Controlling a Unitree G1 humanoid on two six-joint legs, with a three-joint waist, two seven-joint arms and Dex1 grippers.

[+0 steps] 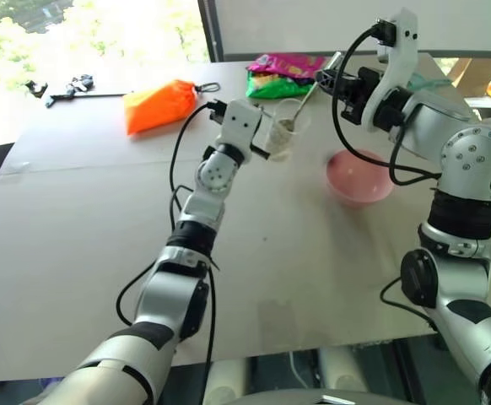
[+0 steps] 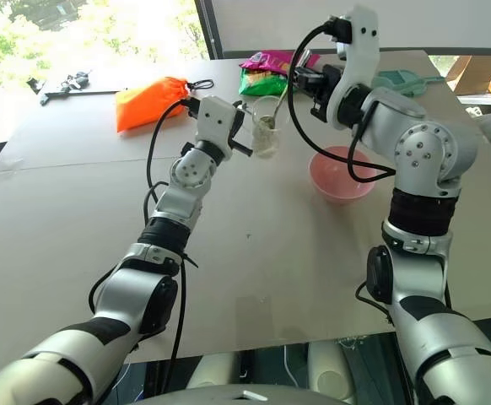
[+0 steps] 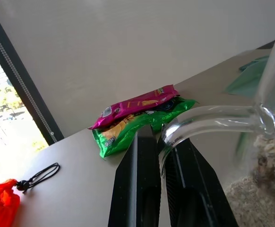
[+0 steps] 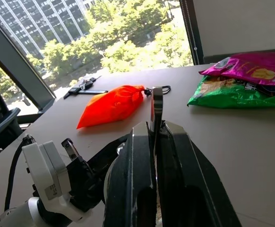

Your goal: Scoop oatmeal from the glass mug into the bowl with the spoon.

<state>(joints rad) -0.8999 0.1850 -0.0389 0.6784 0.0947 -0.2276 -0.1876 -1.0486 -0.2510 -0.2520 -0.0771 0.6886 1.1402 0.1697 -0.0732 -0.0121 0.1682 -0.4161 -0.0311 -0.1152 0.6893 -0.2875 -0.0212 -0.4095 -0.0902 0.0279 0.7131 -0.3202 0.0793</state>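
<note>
Left gripper (image 2: pixel 244 133): clamped on the handle of the glass mug (image 1: pixel 286 128), held raised above the table (image 1: pixel 85 219), oatmeal (image 3: pixel 270 150) inside. Spoon (image 1: pixel 306 99): its tip dips into the mug from above, handle pinched between the closed fingers of the right gripper (image 1: pixel 330 74). Pink bowl (image 1: pixel 359 175): on the table, below and just right of the mug, beneath the right gripper.

Table (image 1: pixel 102 219): pink bowl (image 1: pixel 359 177), orange pouch (image 1: pixel 157 105), snack bags (image 1: pixel 281 74).
</note>
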